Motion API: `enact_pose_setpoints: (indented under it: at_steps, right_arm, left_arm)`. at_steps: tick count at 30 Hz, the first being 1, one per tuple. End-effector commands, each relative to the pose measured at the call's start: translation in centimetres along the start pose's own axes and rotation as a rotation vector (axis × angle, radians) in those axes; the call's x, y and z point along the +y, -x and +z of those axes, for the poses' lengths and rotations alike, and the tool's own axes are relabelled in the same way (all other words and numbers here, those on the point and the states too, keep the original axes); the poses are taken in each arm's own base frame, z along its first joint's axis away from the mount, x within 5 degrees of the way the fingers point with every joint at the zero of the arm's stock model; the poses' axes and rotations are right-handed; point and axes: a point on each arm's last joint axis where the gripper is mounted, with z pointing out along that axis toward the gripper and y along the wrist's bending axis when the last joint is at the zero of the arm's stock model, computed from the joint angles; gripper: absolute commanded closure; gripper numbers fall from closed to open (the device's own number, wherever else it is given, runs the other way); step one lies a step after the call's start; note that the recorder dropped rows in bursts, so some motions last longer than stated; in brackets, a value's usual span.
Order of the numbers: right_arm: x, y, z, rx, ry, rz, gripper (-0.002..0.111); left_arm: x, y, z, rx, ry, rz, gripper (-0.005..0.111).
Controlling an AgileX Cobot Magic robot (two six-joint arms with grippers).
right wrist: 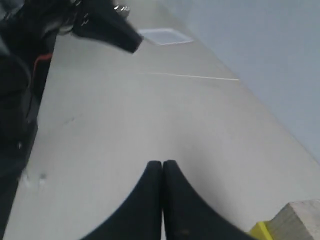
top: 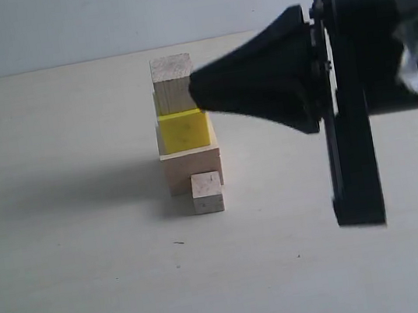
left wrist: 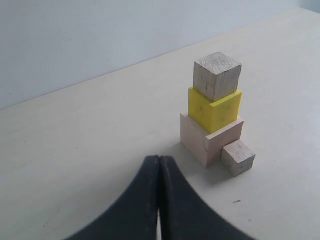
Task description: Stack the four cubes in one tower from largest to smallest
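Three cubes stand stacked on the table: a large pale wood cube (top: 192, 171) (left wrist: 210, 137), a yellow cube (top: 184, 132) (left wrist: 215, 107) on it, and a medium wood cube (top: 173, 83) (left wrist: 217, 75) on top. The tiny wood cube (top: 207, 192) (left wrist: 238, 157) sits on the table against the large cube's front. My right gripper (top: 195, 88) (right wrist: 162, 163) is shut and empty; its tip hangs at the medium cube's height and overlaps it in the exterior view. The right wrist view catches only corners of the yellow cube (right wrist: 262, 231) and the wood cube (right wrist: 300, 220). My left gripper (left wrist: 159, 159) is shut, empty and apart from the stack.
The pale table (top: 71, 287) spreads around the stack. A grey wall (top: 94, 16) runs behind it. In the right wrist view the other arm (right wrist: 105, 27) shows at the far end, with a white patch (right wrist: 162, 36) on the table beside it.
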Motion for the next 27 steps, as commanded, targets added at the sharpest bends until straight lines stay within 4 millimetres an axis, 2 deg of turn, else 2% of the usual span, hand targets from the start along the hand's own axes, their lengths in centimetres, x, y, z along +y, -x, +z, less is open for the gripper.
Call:
enact_pose_setpoints:
  at_steps: [1, 8, 15, 17, 18, 19, 20, 21, 22, 23, 24, 25, 27]
  right_arm:
    - [0.6, -1.0, -0.1, 0.124, 0.087, -0.202, 0.108]
    - [0.9, -1.6, -0.3, 0.176, 0.14, -0.324, 0.108]
    - [-1.1, -2.5, -0.5, 0.323, -0.05, -0.42, 0.108]
    - [-2.4, -2.6, -0.8, 0.342, -0.217, -0.221, 0.108]
    - [-3.0, -2.7, -1.0, 0.317, -0.335, 0.042, 0.108]
    - [-3.3, -2.8, -1.1, 0.301, -0.395, 0.178, 0.108]
    - [-3.6, -3.1, -1.4, 0.279, -0.48, 0.393, 0.108]
    - [-3.7, -3.3, -1.5, 0.275, -0.512, 0.485, 0.108]
    - [-3.8, -3.6, -1.6, 0.27, -0.555, 0.642, 0.108]
    - [-3.8, -3.9, -1.8, 0.231, -0.618, 0.871, 0.108]
    - [-3.9, -4.0, -1.9, 0.209, -0.652, 0.977, 0.108]
    - [-4.0, -4.1, -2.0, 0.151, -0.706, 1.17, 0.108]
    - [-4.2, -4.4, -2.1, 0.013, -0.764, 1.371, 0.108]
  left_arm:
    - [0.0, 0.0, 0.0, -0.01, -0.001, 0.005, 0.107]
    - [0.0, 0.0, 0.0, -0.01, -0.001, 0.005, 0.107]
    - [0.0, 0.0, 0.0, -0.01, -0.001, 0.005, 0.107]
    - [0.0, 0.0, 0.0, -0.01, -0.001, 0.005, 0.107]
    - [0.0, 0.0, 0.0, -0.01, -0.001, 0.005, 0.107]
    - [0.0, 0.0, 0.0, -0.01, -0.001, 0.005, 0.107]
    - [0.0, 0.0, 0.0, -0.01, -0.001, 0.005, 0.107]
    - [0.0, 0.0, 0.0, -0.01, -0.001, 0.005, 0.107]
    - [0.0, 0.0, 0.0, -0.01, -0.001, 0.005, 0.107]
    - [0.0, 0.0, 0.0, -0.01, -0.001, 0.005, 0.107]
    - [0.0, 0.0, 0.0, -0.01, -0.001, 0.005, 0.107]
    - [0.0, 0.0, 0.0, -0.01, -0.001, 0.005, 0.107]
    - [0.0, 0.0, 0.0, -0.01, -0.001, 0.003, 0.107]
